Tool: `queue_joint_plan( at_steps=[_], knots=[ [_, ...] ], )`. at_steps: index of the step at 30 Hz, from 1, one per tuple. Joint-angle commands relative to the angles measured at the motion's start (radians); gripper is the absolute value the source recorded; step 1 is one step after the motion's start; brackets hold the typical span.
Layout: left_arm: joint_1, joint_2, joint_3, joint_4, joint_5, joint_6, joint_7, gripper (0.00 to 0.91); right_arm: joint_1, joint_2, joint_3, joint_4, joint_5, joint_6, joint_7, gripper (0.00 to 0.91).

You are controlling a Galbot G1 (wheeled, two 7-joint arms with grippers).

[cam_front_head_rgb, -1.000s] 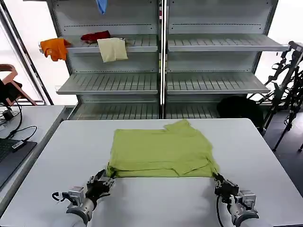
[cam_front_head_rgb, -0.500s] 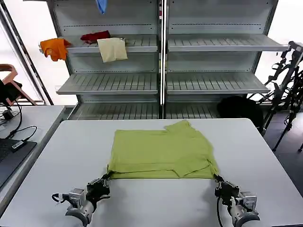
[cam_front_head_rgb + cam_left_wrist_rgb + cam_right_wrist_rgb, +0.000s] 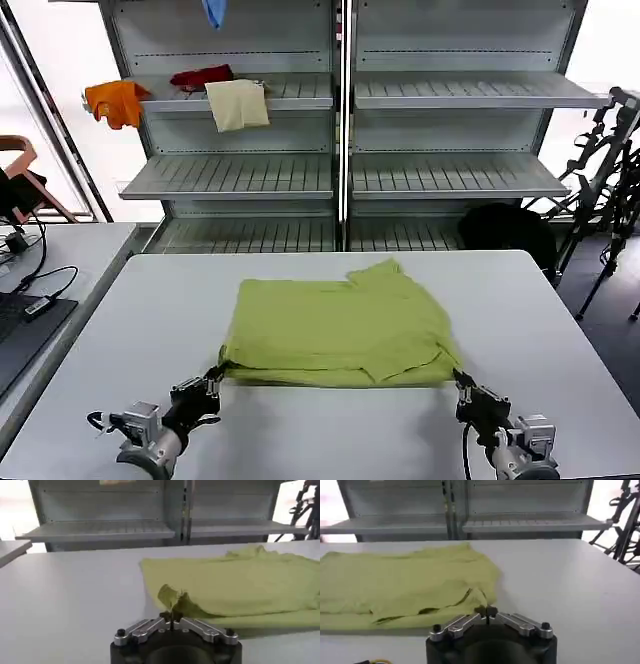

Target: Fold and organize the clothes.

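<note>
Both grippers pulled back, fingers closed pinching T-shirt [image 3: 335,332] corners (graphic hidden).

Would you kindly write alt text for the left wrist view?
The left gripper is shut on a pinched corner of a folded lime-green T-shirt lying on a white table. Grey metal shelving stands behind the table.

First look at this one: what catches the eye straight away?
A lime-green T-shirt, folded into a rough rectangle, lies mid-table. The left gripper pinches its near left corner and the right gripper sits shut at its near right corner. Behind, on the grey shelving, an orange cloth and a cream cloth hang over a shelf edge.
</note>
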Motion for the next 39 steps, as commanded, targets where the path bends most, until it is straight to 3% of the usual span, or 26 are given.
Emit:
queue_joint_plan(
  at_steps=[1, 21, 22, 23, 24, 25, 39],
  knots=[
    [0.037, 0.043, -0.041, -0.05, -0.039, 0.001, 0.011, 0.0, -0.03, 0.002, -0.001, 0.055, 0.012, 0.0, 0.003, 0.0],
    [0.264, 0.02, -0.11, -0.155, -0.012, 0.002, -0.068, 0.0, -0.252, -0.001, -0.024, 0.167, -0.047, -0.001, 0.032, 0.0],
    [0.278, 0.02, -0.107, -0.156, -0.011, 0.002, -0.075, 0.01, -0.262, -0.001, -0.027, 0.169, -0.057, 0.0, 0.029, 0.574],
    [0.282, 0.016, -0.105, -0.155, -0.012, 0.002, -0.079, 0.02, -0.265, -0.001, -0.029, 0.17, -0.059, 0.0, 0.028, 0.907],
    [0.285, 0.012, -0.105, -0.155, -0.011, 0.002, -0.081, 0.514, -0.266, -0.001, -0.029, 0.17, -0.059, 0.0, 0.028, 0.907],
    [0.288, 0.004, -0.102, -0.157, -0.011, 0.002, -0.089, 0.907, -0.267, -0.001, -0.03, 0.168, -0.066, 0.0, 0.022, 0.907],
    [0.276, -0.026, -0.095, -0.193, -0.011, 0.002, -0.175, 0.907, -0.252, 0.009, -0.022, 0.18, -0.073, 0.002, 0.053, 0.907]
  ],
)
